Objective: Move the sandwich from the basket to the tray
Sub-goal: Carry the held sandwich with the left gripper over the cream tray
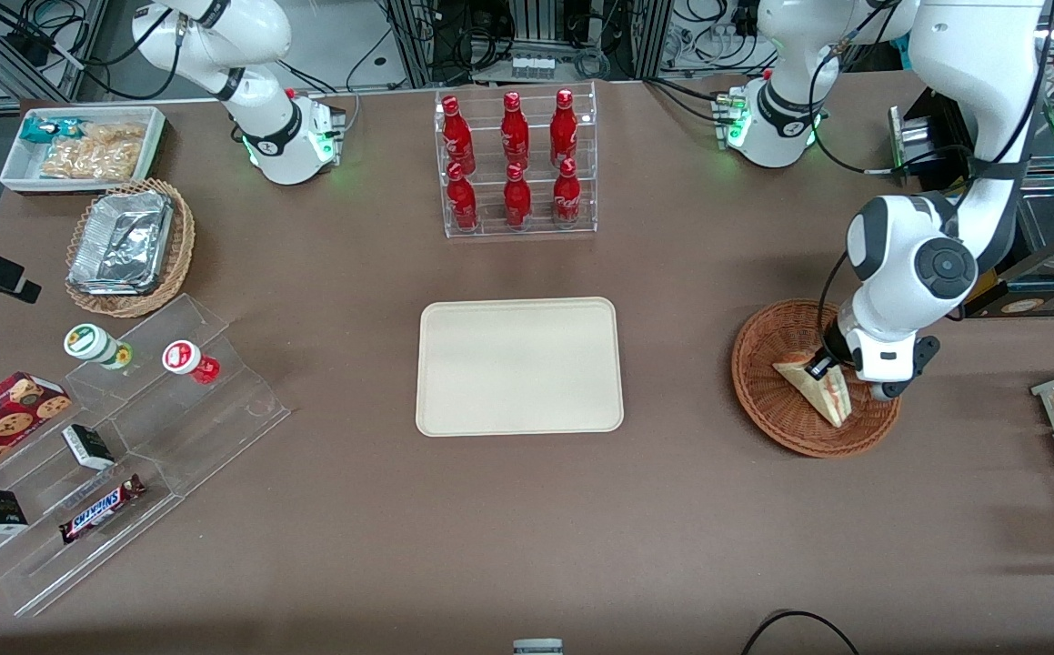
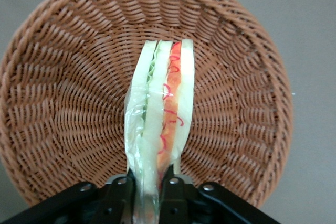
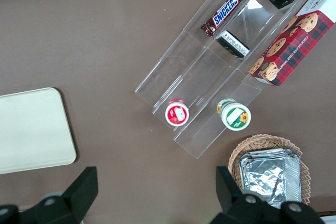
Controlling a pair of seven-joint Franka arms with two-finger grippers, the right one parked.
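Sandwich (image 2: pixel 163 108) stands on edge inside the basket (image 2: pixel 63 103) at your working arm's end of the table, its long striped edge running straight out from the gripper (image 2: pixel 149 190), whose fingers (image 2: pixel 122 195) pinch one end, well apart from your tray (image 1: pixel 519 366) at mid-table.

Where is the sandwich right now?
The sandwich sits in the brown woven basket toward the working arm's end of the table, with the gripper shut on its corner. The cream tray lies apart from it, mid-table.
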